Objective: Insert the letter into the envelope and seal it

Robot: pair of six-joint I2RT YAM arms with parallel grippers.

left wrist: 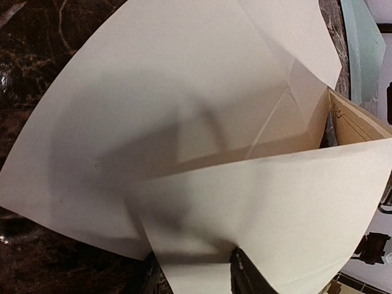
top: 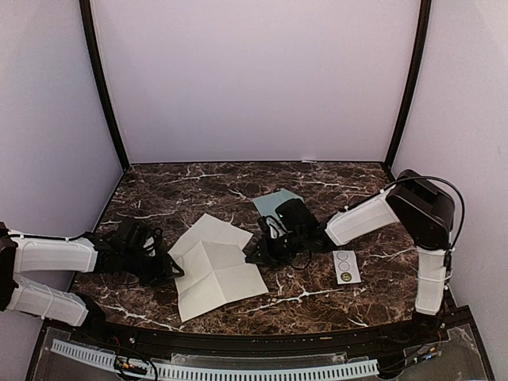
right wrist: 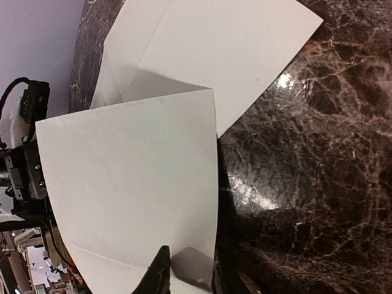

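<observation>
letter: The letter (top: 216,268) lies creased on the worktop (top: 317,178), near-centre and slightly turned. It sits between the two grippers, one at each side edge.
envelope: The envelope (top: 274,200) lies far-right of the letter, just behind the right arm's wrist. It is partly hidden, so I cannot tell which way its long axis runs.
left gripper: The left gripper (top: 168,268) is at the letter's left edge, jaws narrow. It appears to be pinching the paper, with a flap raised off the worktop.
right gripper: The right gripper (top: 260,252) is at the letter's right edge. The paper's corner sits by one finger (right wrist: 160,272), but I cannot tell whether the jaws have clamped it.
key relation: The sheet spans left to right between the grippers, so a fold would likely bring one side edge toward the other. The right arm is the nearer one to the envelope.
overhead view only: It shows both arms, the envelope's place, and a small white strip (top: 346,266) near-right.
left wrist view only: It shows the letter (left wrist: 184,110) curled up over itself, and a sliver of the envelope (left wrist: 366,55) beyond.
right wrist view only: It shows the lifted flap's shadow on the sheet beneath.
</observation>
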